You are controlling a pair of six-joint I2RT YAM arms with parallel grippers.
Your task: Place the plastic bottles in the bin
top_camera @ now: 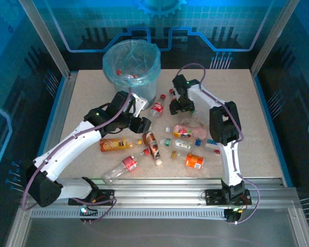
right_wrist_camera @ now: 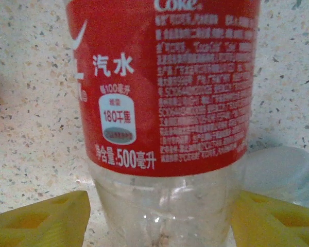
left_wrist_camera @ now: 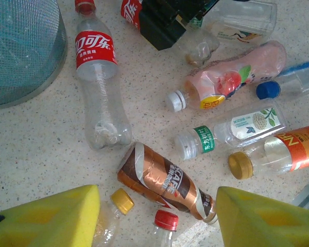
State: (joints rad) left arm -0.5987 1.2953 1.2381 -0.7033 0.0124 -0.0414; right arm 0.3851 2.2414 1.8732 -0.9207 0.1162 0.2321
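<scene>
Hold is judged best taken across the labelled middle of the empty Coke bottle (right_wrist_camera: 165, 103), likely light, thin-walled and slippery, which is laid on the table (top_camera: 257, 128) right of the bin (top_camera: 113, 77) and straddled by the right gripper (right_wrist_camera: 159, 221), contact uncertain, while the left gripper (left_wrist_camera: 157, 221) is held wide and empty.

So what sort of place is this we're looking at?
Probably a robot lab test cell: left arm and right arm bolted to an aluminium rail, blue printed panels walling the table, plastic bottles strewn by a lined bin.

light: bright, even (blue glow behind) | shadows: soft | focus: bottle (right_wrist_camera: 165, 103) label slightly blurred close-up
</scene>
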